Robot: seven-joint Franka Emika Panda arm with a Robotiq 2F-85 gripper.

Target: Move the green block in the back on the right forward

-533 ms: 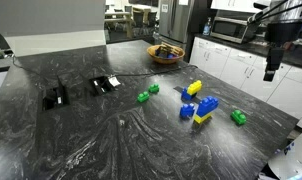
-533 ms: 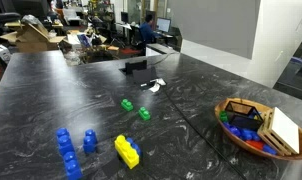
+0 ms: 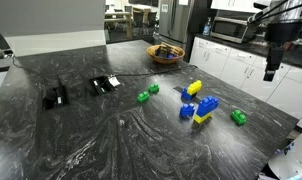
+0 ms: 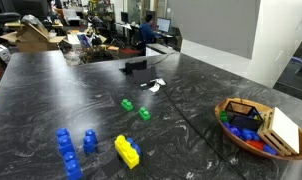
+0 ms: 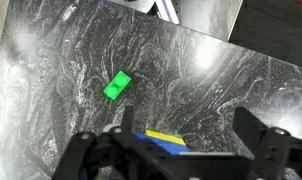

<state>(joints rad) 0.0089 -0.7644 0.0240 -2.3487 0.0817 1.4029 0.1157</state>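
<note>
A lone small green block (image 3: 238, 117) lies near the right edge of the dark marble table, beside the blue-and-yellow block stack (image 3: 201, 108). In the wrist view a green block (image 5: 117, 85) lies on the marble, up and left of the stack (image 5: 163, 140). Two other green blocks (image 3: 143, 97) (image 3: 154, 89) sit together mid-table and also show in an exterior view (image 4: 127, 103) (image 4: 144, 113). My gripper (image 3: 272, 68) hangs above the table's right side. In the wrist view the gripper (image 5: 191, 135) is open and empty.
A smaller blue-and-yellow block (image 3: 192, 90) lies behind the stack. A wooden bowl (image 3: 166, 52) of toys stands at the back. Two black devices (image 3: 54, 98) (image 3: 104, 85) with a cable lie on the left. White cabinets (image 3: 241, 65) stand beyond the table edge.
</note>
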